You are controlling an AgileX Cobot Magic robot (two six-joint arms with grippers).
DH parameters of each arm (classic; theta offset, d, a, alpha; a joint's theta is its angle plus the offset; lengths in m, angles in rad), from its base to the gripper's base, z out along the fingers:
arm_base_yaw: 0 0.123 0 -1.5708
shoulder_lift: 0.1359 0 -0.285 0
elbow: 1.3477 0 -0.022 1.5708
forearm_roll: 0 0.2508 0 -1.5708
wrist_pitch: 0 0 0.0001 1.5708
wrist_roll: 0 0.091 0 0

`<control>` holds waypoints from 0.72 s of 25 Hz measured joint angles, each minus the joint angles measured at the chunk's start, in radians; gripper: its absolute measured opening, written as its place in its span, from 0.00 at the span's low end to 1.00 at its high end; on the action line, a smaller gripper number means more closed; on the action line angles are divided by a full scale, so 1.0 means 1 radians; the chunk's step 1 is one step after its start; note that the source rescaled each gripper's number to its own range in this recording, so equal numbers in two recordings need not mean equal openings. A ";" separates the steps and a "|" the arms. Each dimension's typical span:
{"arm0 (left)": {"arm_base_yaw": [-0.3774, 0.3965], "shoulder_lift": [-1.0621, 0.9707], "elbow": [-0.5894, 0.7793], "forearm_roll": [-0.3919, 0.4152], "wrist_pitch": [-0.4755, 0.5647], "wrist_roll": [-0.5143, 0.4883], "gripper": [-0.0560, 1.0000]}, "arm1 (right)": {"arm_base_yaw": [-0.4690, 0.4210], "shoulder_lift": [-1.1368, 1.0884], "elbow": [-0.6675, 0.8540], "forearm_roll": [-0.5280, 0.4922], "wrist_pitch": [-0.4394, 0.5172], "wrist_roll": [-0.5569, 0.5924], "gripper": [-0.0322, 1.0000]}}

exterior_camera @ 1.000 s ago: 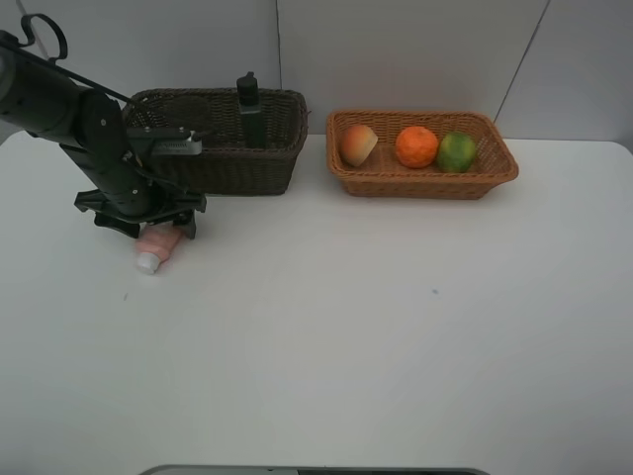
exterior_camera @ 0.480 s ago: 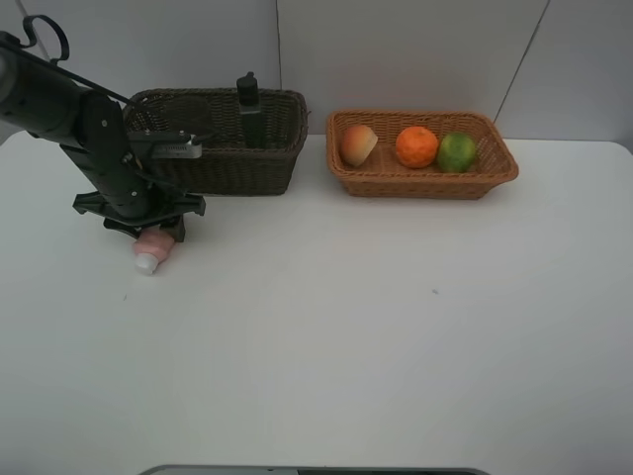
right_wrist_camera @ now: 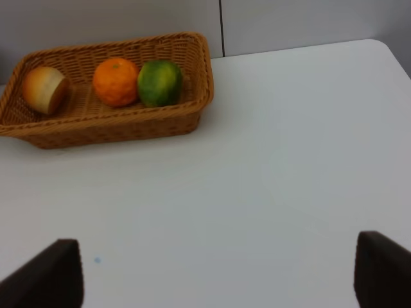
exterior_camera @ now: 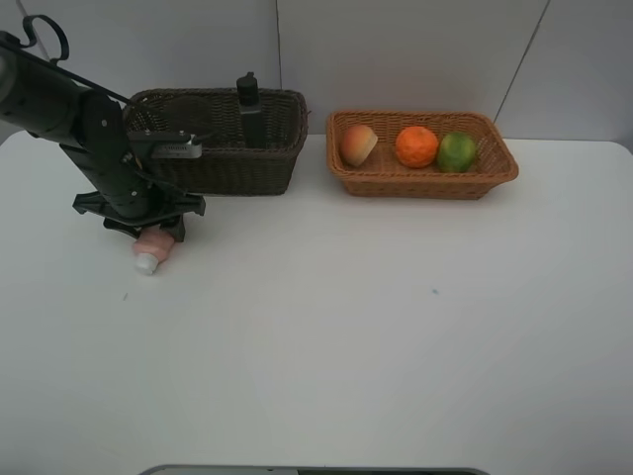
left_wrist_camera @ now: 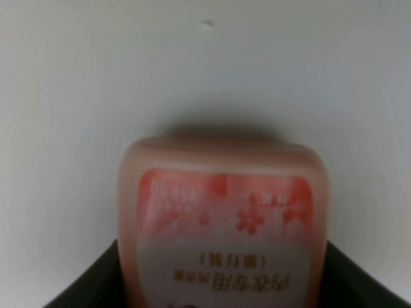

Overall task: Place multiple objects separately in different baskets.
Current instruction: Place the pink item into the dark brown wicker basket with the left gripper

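Observation:
A pink tube (exterior_camera: 149, 253) with a white cap lies on the white table in front of the dark brown basket (exterior_camera: 218, 170). My left gripper (exterior_camera: 148, 234) points down over it, shut on the tube's body. In the left wrist view the tube (left_wrist_camera: 225, 224) fills the space between the dark fingers (left_wrist_camera: 90, 282). A dark green pump bottle (exterior_camera: 249, 107) stands in the dark basket. The tan basket (exterior_camera: 425, 184) holds a red-orange fruit (exterior_camera: 358, 144), an orange (exterior_camera: 416, 146) and a green citrus (exterior_camera: 456, 151). My right gripper (right_wrist_camera: 221, 269) is open above bare table and is outside the exterior view.
The two baskets stand side by side along the back wall. The right wrist view shows the tan basket (right_wrist_camera: 109, 131) with its three fruits, and the table's right edge (right_wrist_camera: 395, 58) beyond it.
The left gripper's fingers have closed in from wide open onto the pink tube, nudging it slightly. The right arm has not moved.

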 joint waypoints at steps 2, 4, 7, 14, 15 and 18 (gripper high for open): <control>0.000 0.000 0.000 0.000 0.000 0.000 0.68 | 0.000 0.000 0.000 0.000 0.000 0.000 0.84; 0.000 0.000 0.000 0.000 0.000 0.000 0.68 | 0.000 0.000 0.000 0.000 0.000 0.000 0.84; 0.000 0.000 0.000 0.000 0.001 0.000 0.68 | 0.000 0.000 0.000 0.000 0.000 0.000 0.84; 0.000 0.000 0.000 0.000 0.010 0.000 0.68 | 0.000 0.000 0.000 0.000 0.000 0.000 0.84; 0.000 -0.003 0.000 0.000 0.017 0.000 0.68 | 0.000 0.000 0.000 0.000 0.000 0.000 0.84; 0.000 -0.030 0.000 0.000 0.064 0.000 0.68 | 0.000 0.000 0.000 0.000 0.000 0.000 0.84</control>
